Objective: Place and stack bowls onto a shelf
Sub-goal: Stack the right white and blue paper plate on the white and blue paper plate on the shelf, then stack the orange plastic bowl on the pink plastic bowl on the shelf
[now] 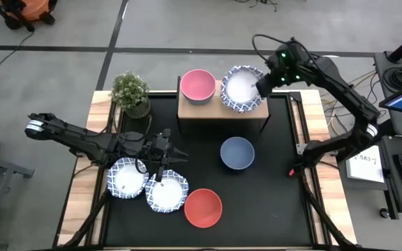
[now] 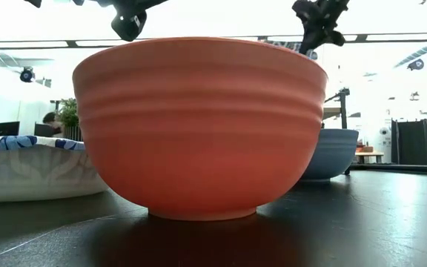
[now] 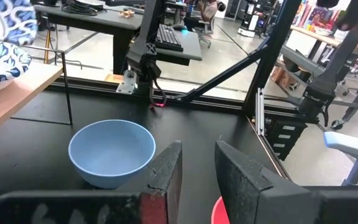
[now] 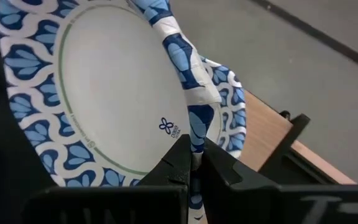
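The shelf (image 1: 218, 113) stands at the table's far edge, with a pink bowl (image 1: 197, 85) resting on its left half. My right gripper (image 1: 262, 85) is over the shelf's right half, shut on a white bowl with a blue-patterned rim (image 1: 241, 89). A second patterned rim (image 4: 234, 115) shows just behind that bowl. My left gripper (image 1: 170, 157) hovers open above two patterned bowls (image 1: 127, 178) (image 1: 166, 193) standing on the mat, touching nothing. A blue bowl (image 1: 237, 153) and a red bowl (image 1: 203, 207) also stand on the mat. My right gripper pinches the patterned bowl's rim (image 4: 190, 121) between its two fingers, one inside the bowl and one outside. The fingers come from the table's right side, slanting down. The bowl is tilted over the shelf's right half; whether it rests on the bowl behind it, I cannot tell.
A small potted plant (image 1: 131, 92) stands left of the shelf at the table's far left corner. In the low view the red bowl (image 2: 199, 126) fills the foreground. Bare mat lies on the right, around the blue bowl (image 3: 112, 151).
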